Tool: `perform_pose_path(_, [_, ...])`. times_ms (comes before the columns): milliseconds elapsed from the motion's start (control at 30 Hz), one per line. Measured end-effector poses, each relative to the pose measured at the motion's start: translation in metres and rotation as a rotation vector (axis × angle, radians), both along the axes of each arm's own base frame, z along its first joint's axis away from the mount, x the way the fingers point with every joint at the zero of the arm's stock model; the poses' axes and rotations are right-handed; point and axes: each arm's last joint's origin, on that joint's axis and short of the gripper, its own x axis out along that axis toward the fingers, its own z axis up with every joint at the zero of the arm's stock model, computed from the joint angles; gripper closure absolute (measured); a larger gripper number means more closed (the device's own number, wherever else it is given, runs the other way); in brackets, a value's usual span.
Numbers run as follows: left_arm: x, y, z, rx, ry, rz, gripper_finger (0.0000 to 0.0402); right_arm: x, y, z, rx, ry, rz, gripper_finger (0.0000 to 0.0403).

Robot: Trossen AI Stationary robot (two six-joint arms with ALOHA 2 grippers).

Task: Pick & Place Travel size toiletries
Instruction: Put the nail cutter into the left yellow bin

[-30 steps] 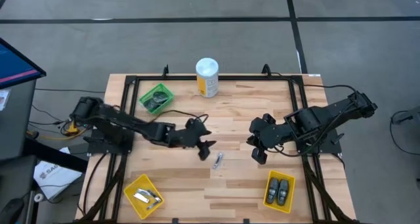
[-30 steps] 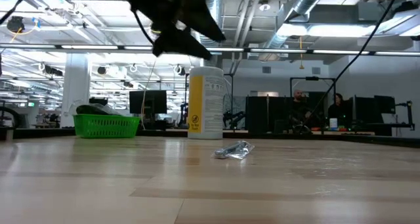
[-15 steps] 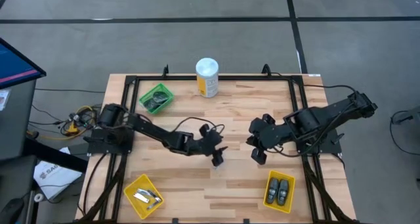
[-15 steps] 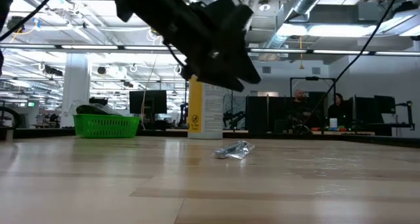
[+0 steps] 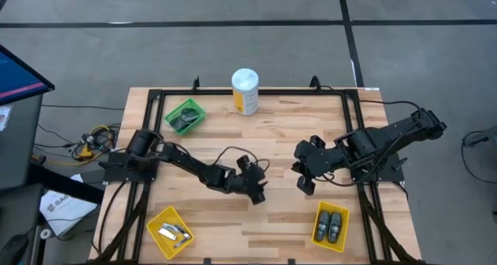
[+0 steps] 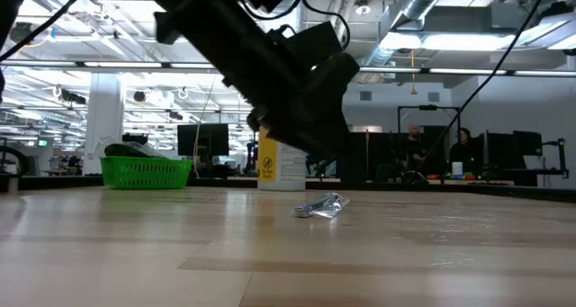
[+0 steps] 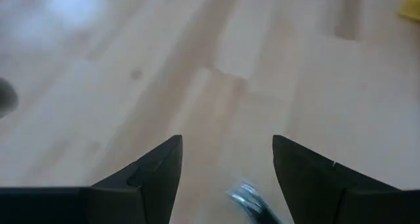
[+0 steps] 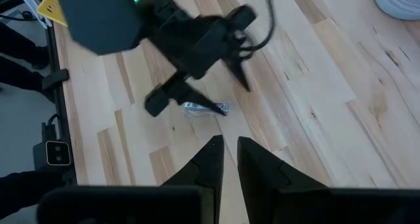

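Just below the left hand [image 7: 226, 161], a small silver tube [image 7: 252, 199] lay on the bench [image 5: 287, 133] between its spread fingers, untouched. The right hand [image 8: 226, 155] waited off to the side, clenched and empty.

One small silver tube [image 6: 320, 205] is lying flat on the bare wood near mid-table — crinkly and shiny. Two dark oval pods [image 5: 331, 224] are sitting side by side in the yellow bin [image 5: 319, 235] — more silver tubes [image 5: 172, 234] are resting in another.
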Motion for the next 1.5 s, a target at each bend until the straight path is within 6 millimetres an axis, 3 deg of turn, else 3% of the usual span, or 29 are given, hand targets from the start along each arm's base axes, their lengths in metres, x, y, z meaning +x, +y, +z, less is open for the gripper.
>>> perform_pose_path(267, [-0.011,-0.026,-0.011,0.003,0.048,-0.022,0.018,0.0,0.0,0.0,0.0,0.0,0.0,0.0365])
perform_pose_path(600, [-0.014,-0.019,-0.037,-0.036,0.123,0.066,0.0186,0.001,0.0,0.001,0.006,-0.007,-0.002,0.0365])
perform_pose_path(833, [-0.015,-0.02,-0.044,-0.01,0.158,0.075,0.0188,0.001,0.0,0.001,0.008,-0.008,-0.003,0.0365])
perform_pose_path(1267, [-0.051,-0.004,-0.019,-0.015,0.353,0.263,0.0189,0.001,0.0,0.001,0.007,-0.008,-0.001,0.0365])
perform_pose_path(1500, [-0.081,0.003,0.019,-0.179,0.256,0.315,0.0189,0.001,0.0,0.001,0.005,-0.008,0.0,0.0365])
